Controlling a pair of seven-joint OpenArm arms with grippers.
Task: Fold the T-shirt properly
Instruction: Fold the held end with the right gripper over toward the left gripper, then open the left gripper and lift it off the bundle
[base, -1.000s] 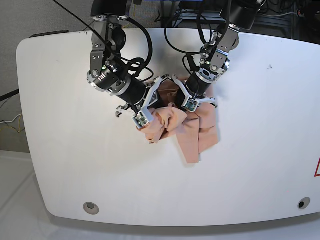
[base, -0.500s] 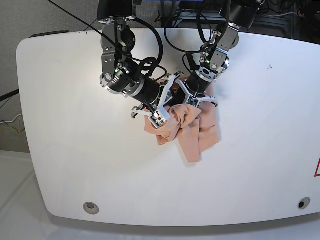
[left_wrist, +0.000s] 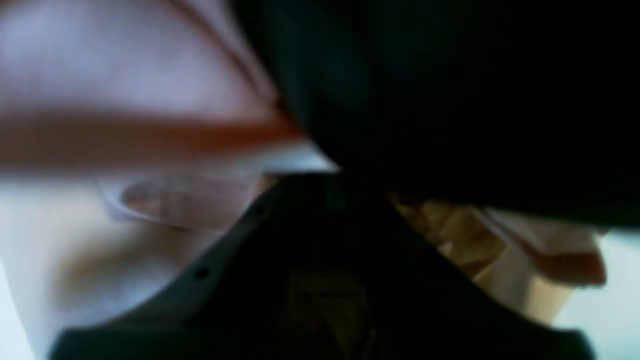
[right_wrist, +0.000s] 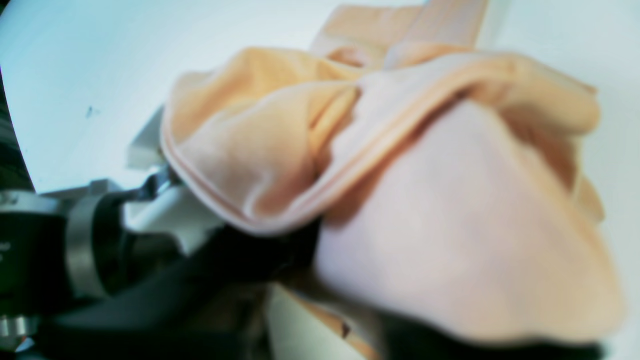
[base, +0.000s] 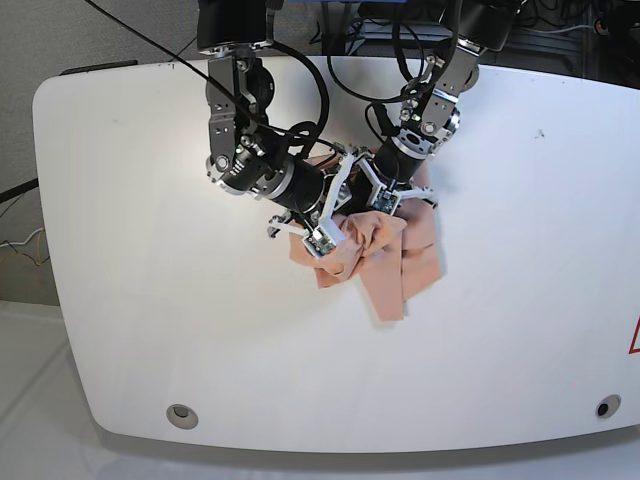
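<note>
The setting was a robotics laboratory bench. A bare white table (base: 150, 300) with rounded corners and recessed fittings (base: 182, 414) near its front edge carried two black arms mounted at its far side. Loose black cables (base: 300, 75) ran behind them, further wiring (base: 15, 245) trailed over the pale floor, and a grey wall (base: 60, 30) stood beyond.

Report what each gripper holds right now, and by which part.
Both grippers, right and left, sit in the bunched middle of the T-shirt; a firm grip by either cannot be told.
</note>
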